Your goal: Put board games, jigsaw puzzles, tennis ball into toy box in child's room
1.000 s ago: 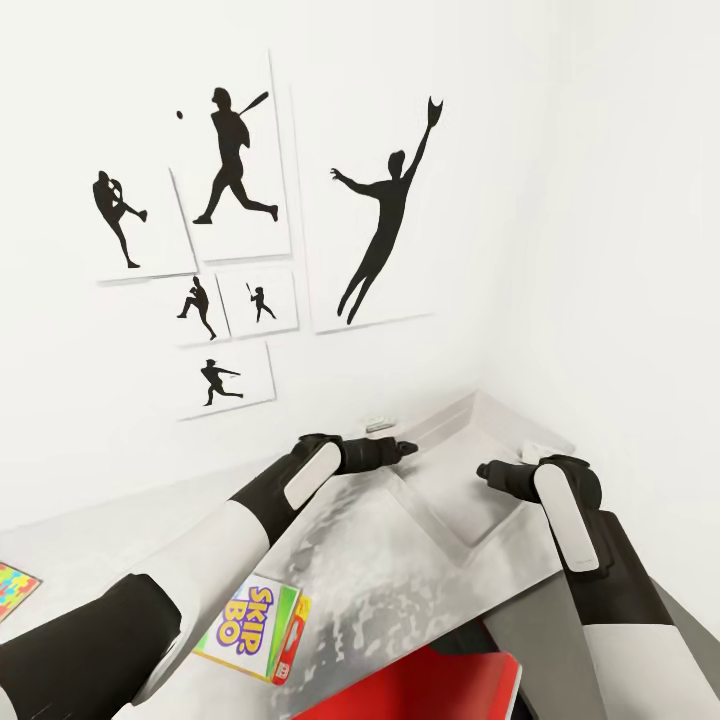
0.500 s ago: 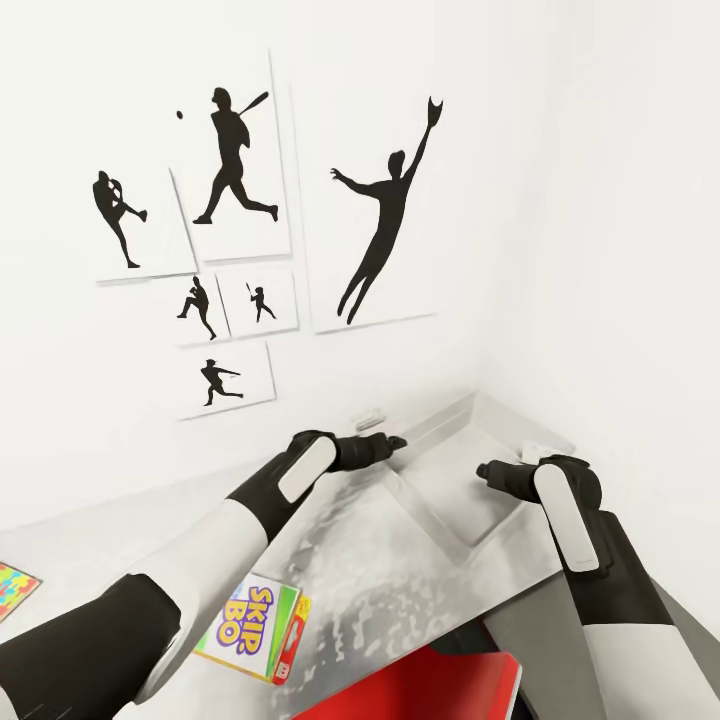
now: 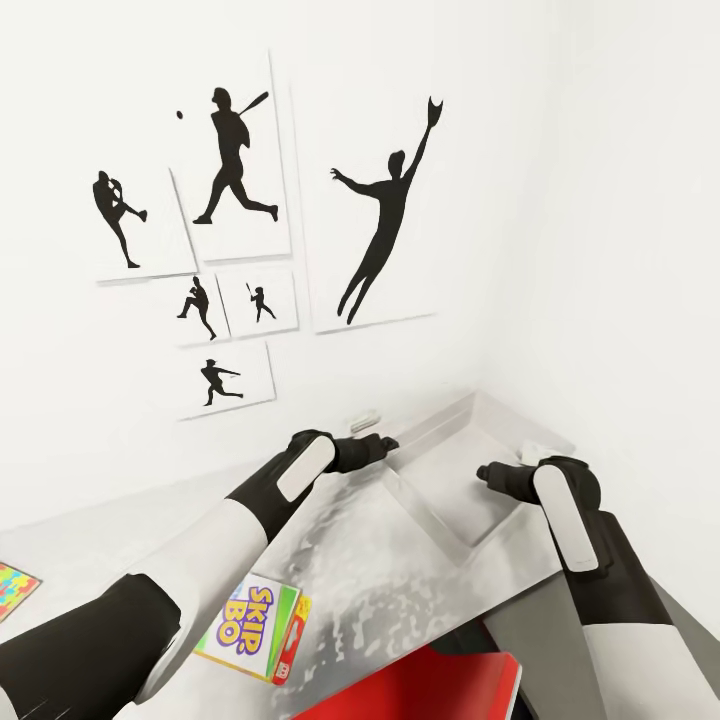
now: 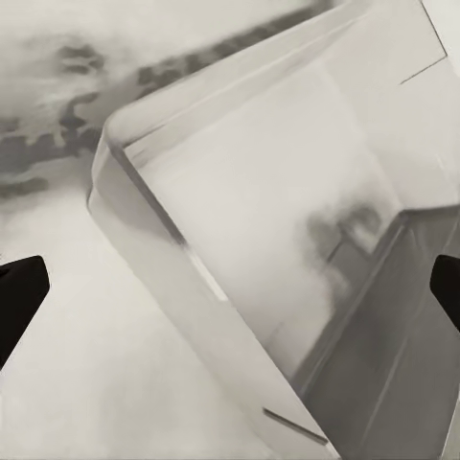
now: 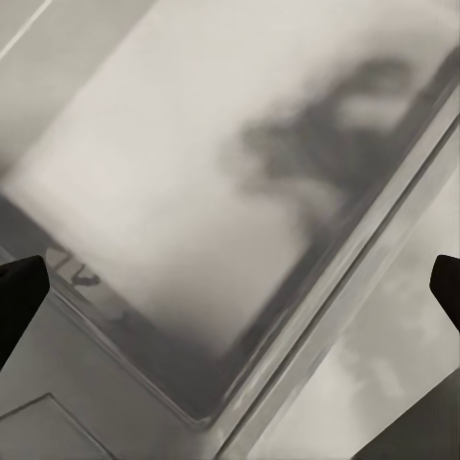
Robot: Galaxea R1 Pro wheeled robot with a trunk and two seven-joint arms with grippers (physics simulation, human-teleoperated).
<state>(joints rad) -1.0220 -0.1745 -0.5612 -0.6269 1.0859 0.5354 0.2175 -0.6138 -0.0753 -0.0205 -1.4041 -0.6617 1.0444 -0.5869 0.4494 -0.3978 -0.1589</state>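
both arms are stretched out over the table (image 3: 80,545) in the corner of the child's room, with the toy box (image 3: 455,470) right under them, a translucent grey bin set at an angle near the white wall. the left gripper (image 3: 385,443) sits at the box's near-left rim, and in the left wrist view its dark fingertips (image 4: 19,292) stand wide apart with a corner of the box (image 4: 144,206) between them. the right gripper (image 3: 487,472) hovers over the right side, also spread wide, looking down through the box's cloudy wall (image 5: 240,192). the skip-bo board game (image 3: 252,626) lies on the table near the left forearm, and a jigsaw puzzle (image 3: 15,588) peeks in at the far left edge.
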